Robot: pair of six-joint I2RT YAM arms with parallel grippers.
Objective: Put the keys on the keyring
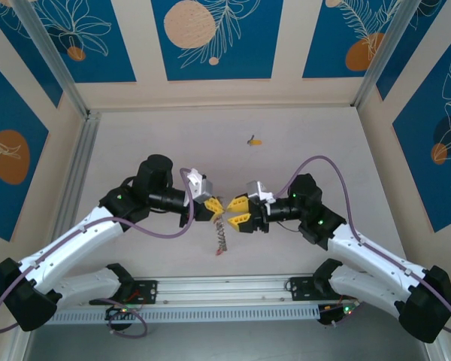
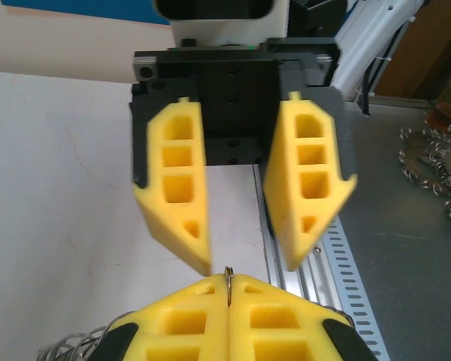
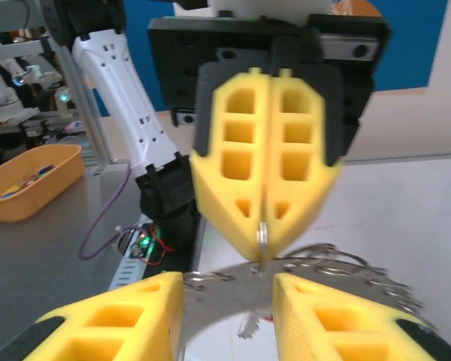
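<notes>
The left gripper [image 3: 261,237] is clamped on the rim of the keyring [image 3: 225,297] — its fingers pressed together on the thin metal. The right gripper [image 2: 246,259] faces it with fingers apart, the flat grey band between them (silvery pieces fringe its rim). A yellow-tagged key [image 1: 253,140] lies well apart on the table [image 1: 323,150].

Keyring [image 1: 222,236] in left claw [image 3: 261,250], before right claw [image 2: 248,259]

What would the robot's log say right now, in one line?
left end effector: shut on keyring | right end effector: open, facing it | yellow-tagged key: lying on table
</notes>
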